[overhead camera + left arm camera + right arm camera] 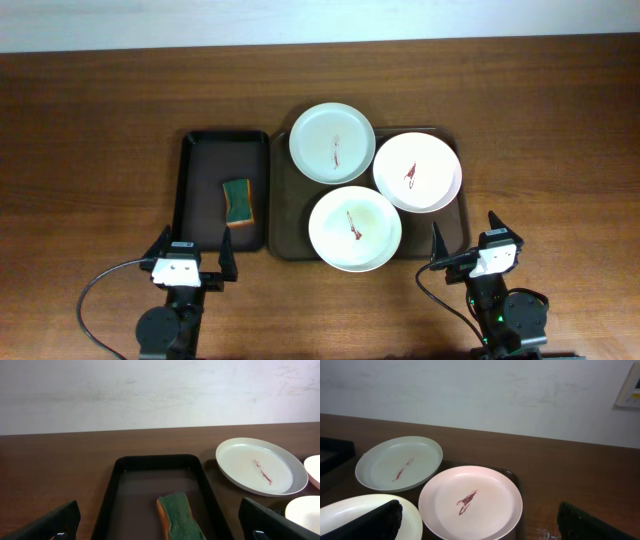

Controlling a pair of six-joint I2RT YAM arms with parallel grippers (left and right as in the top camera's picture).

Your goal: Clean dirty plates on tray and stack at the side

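Three round white plates lie on the large dark brown tray (pixel 290 215). Each has a red smear at its centre: the far one (pixel 332 143), the right one (pixel 416 171) and the near one (pixel 354 228). The far plate also shows in the left wrist view (pixel 261 465). The right wrist view shows the far plate (pixel 399 463), the right plate (pixel 470 502) and the near plate's edge (pixel 350 510). My left gripper (pixel 190 255) is open and empty, near the table's front. My right gripper (pixel 466 242) is open and empty, just right of the near plate.
A narrower dark tray (pixel 200 190) stands left of the large one and holds a green and orange sponge (pixel 238 201), which also shows in the left wrist view (pixel 179 515). A pale wall runs behind the table's far edge.
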